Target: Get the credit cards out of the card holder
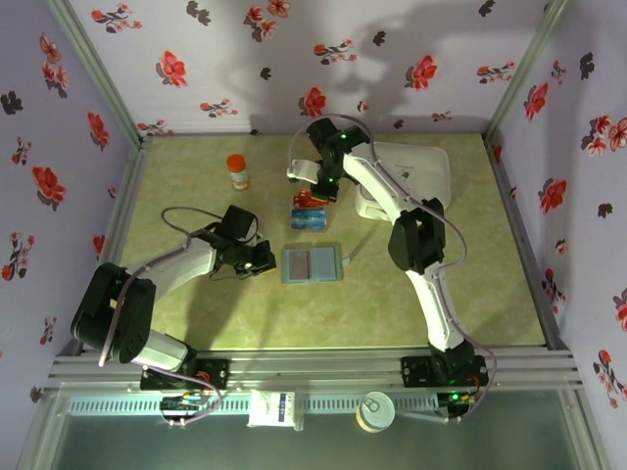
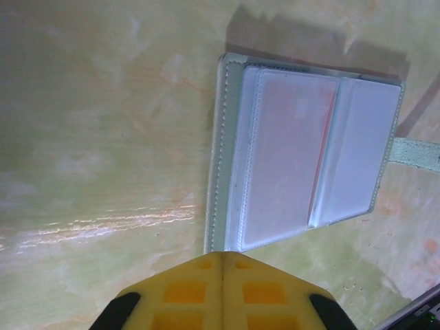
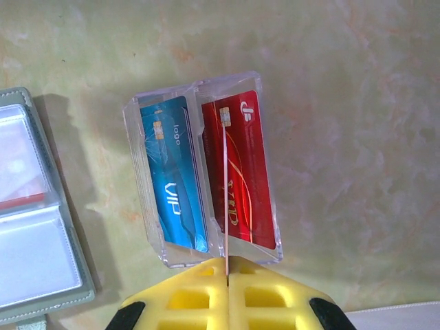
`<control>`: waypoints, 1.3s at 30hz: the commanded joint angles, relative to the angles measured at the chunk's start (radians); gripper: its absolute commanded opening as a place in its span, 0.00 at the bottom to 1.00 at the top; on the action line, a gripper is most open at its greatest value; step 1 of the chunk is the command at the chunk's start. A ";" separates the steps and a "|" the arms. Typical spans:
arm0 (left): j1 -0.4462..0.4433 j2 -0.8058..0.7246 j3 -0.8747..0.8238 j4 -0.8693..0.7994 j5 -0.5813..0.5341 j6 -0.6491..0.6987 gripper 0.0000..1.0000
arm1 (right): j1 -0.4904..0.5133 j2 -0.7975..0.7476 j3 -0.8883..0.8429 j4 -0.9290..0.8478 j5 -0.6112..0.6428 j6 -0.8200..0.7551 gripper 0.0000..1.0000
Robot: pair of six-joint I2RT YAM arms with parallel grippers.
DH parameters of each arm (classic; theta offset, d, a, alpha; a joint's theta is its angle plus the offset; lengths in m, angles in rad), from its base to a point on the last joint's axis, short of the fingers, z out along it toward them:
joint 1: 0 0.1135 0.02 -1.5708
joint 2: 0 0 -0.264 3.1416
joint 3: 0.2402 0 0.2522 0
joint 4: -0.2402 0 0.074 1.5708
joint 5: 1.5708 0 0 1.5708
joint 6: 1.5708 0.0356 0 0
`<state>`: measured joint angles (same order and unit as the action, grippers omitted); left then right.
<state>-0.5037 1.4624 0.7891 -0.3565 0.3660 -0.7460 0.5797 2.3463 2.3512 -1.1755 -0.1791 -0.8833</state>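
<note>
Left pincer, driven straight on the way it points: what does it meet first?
Probably the near edge of the grey-blue two-panel card holder, lying open ahead of the shut left pincer; depth is unclear, so the green table could come first.

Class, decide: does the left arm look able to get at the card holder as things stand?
Probably yes: the shut left gripper points at the card holder, only tabletop between them.

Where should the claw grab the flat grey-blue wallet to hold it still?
Probably the small strap tab sticking out from one edge of the flat grey-blue wallet, coming in low from that side. The wallet lies open, flat on the pale green table, so nothing else stands up to pinch.
</note>
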 commanded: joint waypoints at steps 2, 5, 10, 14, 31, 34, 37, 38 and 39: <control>0.011 -0.004 0.024 -0.040 -0.010 0.014 0.05 | -0.004 0.026 0.045 0.007 -0.008 -0.033 0.00; 0.013 -0.001 0.023 -0.039 -0.010 0.013 0.05 | -0.004 0.039 0.056 0.019 -0.007 -0.034 0.00; 0.014 0.004 0.033 -0.046 -0.011 0.022 0.05 | -0.004 0.047 0.057 0.048 -0.013 -0.030 0.00; 0.014 0.014 0.034 -0.044 -0.009 0.017 0.05 | -0.004 0.059 0.057 0.063 -0.009 -0.027 0.04; 0.014 0.078 0.088 -0.023 0.026 0.042 0.05 | -0.006 -0.091 -0.087 0.194 0.013 0.199 0.19; 0.012 0.100 0.109 -0.020 0.043 0.050 0.05 | -0.006 -0.165 -0.205 0.298 0.000 0.354 0.19; 0.003 0.120 0.125 -0.019 0.055 0.055 0.05 | -0.001 -0.250 -0.348 0.424 0.032 0.564 0.20; -0.003 0.124 0.127 -0.016 0.057 0.055 0.05 | 0.003 -0.282 -0.401 0.466 0.046 0.638 0.19; -0.009 0.129 0.127 -0.011 0.057 0.053 0.05 | 0.008 -0.316 -0.460 0.507 0.053 0.705 0.18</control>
<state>-0.5003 1.5719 0.8902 -0.3725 0.3969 -0.7189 0.5800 2.1288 1.9881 -0.8207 -0.1532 -0.4496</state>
